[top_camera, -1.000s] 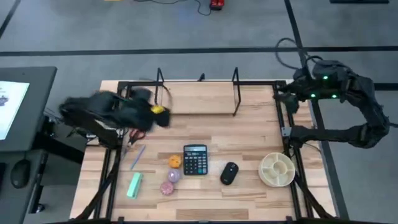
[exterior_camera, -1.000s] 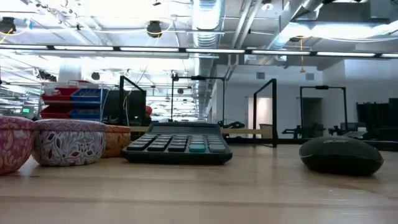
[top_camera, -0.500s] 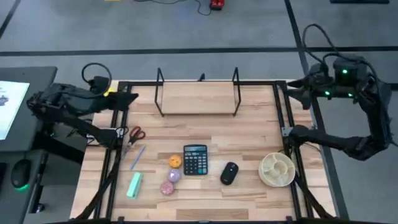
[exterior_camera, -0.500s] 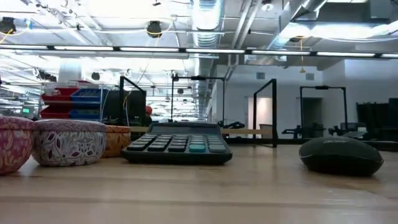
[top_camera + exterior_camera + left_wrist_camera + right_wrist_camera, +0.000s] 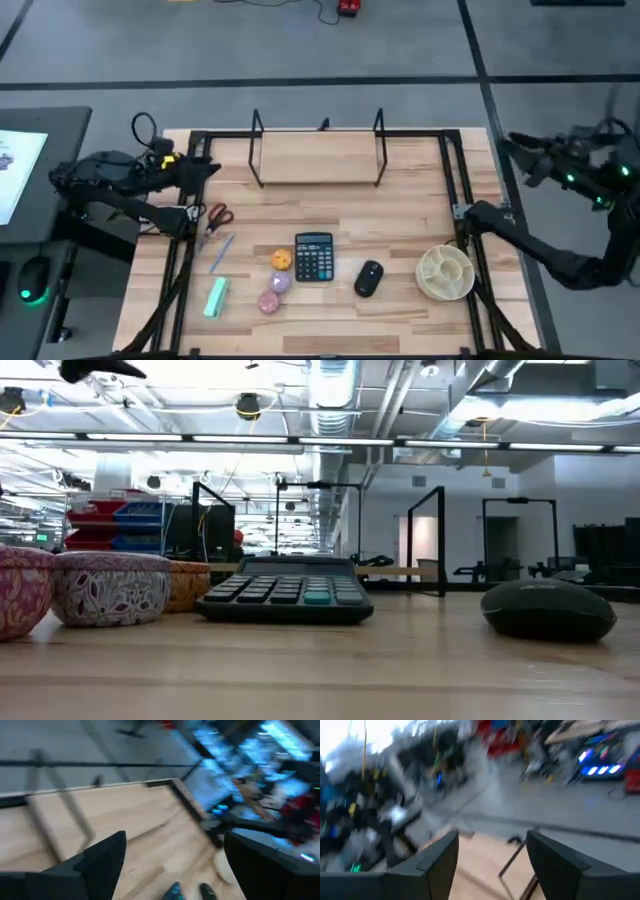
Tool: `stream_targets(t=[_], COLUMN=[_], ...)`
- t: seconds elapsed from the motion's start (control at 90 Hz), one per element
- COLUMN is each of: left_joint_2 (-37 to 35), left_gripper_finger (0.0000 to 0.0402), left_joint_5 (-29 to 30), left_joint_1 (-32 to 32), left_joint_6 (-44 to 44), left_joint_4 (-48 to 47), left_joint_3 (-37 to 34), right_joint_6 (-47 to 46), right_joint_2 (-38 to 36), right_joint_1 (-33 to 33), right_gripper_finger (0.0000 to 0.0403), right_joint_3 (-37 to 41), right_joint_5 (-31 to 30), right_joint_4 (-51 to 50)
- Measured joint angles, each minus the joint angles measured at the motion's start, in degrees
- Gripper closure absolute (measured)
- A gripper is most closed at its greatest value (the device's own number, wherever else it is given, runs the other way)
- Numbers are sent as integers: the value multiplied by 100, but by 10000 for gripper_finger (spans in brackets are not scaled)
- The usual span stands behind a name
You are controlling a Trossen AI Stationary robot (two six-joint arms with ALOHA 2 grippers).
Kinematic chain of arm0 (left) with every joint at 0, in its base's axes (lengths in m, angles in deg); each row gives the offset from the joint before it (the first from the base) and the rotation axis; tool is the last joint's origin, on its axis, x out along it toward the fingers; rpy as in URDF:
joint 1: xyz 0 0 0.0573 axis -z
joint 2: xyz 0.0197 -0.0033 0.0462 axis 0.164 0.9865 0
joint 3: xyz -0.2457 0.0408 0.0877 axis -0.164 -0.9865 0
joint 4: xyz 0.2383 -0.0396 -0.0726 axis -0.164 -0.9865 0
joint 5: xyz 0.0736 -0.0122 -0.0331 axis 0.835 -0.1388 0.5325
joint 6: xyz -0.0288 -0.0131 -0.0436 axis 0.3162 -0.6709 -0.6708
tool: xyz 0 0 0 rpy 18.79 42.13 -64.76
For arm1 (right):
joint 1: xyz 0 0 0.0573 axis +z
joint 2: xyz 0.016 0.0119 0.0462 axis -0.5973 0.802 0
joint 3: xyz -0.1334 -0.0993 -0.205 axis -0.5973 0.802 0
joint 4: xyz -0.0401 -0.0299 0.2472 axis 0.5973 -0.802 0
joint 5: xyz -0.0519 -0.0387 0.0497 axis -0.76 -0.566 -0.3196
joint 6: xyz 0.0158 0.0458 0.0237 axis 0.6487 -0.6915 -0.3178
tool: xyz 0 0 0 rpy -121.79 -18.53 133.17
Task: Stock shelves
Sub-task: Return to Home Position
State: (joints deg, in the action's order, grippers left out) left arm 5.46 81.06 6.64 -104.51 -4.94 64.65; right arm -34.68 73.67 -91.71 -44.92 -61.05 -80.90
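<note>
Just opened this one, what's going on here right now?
Nothing is being handled. The left gripper sits at the left edge of the table and the right gripper hangs off its right side, both open and empty. The shelf rack at the far edge shows a bare plank from above. The goods lie on the table in front of it: scissors, a pen, a green stapler, three small tins, a calculator, a black mouse and a round white organizer.

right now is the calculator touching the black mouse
Apart. The high view shows a strip of bare tabletop between the calculator and the black mouse; the low view shows the same gap.
</note>
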Motion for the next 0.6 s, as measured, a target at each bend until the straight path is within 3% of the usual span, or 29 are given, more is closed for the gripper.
stream_targets(t=[0.322,0.6], left_joint_2=[-1381,-2467], left_gripper_finger=[93,93], left_joint_5=[-597,-1368], left_joint_1=[0,2], left_joint_6=[1130,1574], left_joint_4=[2009,3030], left_joint_3=[-1883,-3102], right_joint_6=[-975,-1710], right_joint_2=[-1523,-1845], right_joint_1=[-691,-915], right_gripper_finger=[180,180], right_joint_3=[1803,2448], right_joint_5=[128,272], right_joint_4=[1026,1690])
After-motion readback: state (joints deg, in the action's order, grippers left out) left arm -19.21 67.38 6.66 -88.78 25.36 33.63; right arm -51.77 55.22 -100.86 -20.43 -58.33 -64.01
